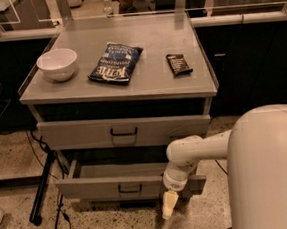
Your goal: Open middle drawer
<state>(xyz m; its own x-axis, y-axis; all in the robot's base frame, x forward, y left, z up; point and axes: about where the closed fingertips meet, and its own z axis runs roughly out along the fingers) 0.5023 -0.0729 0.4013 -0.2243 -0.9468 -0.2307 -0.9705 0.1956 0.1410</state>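
Observation:
The middle drawer (97, 188) is a wide grey metal drawer with a small black wire pull (129, 190). It stands pulled out from the cabinet, and its inside shows as a shallow grey tray. Above it is another grey drawer (85, 134) with its own black pull. My gripper (169, 205) hangs pointing down on the white arm (187, 155), just in front of the right part of the middle drawer's front and right of its pull. It holds nothing that I can see. Anything below the middle drawer is hidden.
On the cabinet top (151, 85) are a white bowl (58, 64) at the left, a dark blue chip bag (115, 63) in the middle and a small black packet (179, 64) at the right. Cables and a black pole (42, 188) lie on the speckled floor at the left. My white body (271, 170) fills the lower right.

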